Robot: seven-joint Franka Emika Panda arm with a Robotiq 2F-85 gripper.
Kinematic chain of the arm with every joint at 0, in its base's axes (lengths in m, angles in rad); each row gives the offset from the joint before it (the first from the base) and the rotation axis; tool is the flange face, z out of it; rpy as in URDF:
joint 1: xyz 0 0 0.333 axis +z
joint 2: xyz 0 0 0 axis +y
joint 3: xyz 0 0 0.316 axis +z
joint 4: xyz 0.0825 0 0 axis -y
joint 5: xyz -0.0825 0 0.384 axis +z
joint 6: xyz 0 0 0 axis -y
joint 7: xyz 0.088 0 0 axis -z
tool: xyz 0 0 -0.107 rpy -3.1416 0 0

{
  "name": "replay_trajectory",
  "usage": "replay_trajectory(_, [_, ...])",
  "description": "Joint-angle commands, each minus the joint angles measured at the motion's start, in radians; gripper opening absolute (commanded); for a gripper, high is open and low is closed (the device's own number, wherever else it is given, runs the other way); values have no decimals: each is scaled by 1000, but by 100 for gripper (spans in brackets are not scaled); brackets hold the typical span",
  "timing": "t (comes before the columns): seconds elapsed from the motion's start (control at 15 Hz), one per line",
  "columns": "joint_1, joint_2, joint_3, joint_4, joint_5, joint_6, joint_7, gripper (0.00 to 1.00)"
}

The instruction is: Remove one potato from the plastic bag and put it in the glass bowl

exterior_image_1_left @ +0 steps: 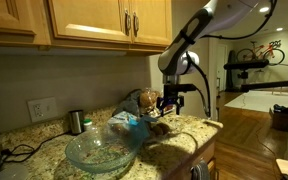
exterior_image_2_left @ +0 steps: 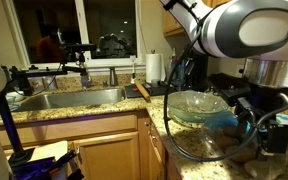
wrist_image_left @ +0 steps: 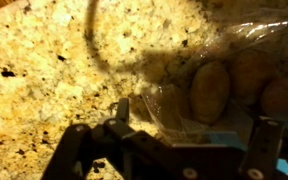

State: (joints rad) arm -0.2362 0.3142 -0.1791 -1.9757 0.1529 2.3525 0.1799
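Note:
A clear plastic bag lies on the granite counter with several brown potatoes inside it. In the wrist view my gripper is open, just above the bag's near edge, with crinkled plastic and a potato between the fingers. Nothing is gripped. In an exterior view the gripper hangs over the bag at the counter's far end. The empty glass bowl stands nearer the camera; it also shows in an exterior view.
A metal cup and a wall outlet are behind the bowl. A sink and a paper towel roll lie further along the counter. The counter edge is close to the bag.

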Motion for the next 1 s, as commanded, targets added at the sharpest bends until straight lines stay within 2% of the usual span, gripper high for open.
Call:
replay_trajectory(0.0, [-12,53,24,79,61,-34,-69,100])
replay_trajectory(0.47, [-22,171,52,212,112,-166,-118,100])
replay_trajectory(0.93, [-28,256,47,298,98,-191,-101,100])
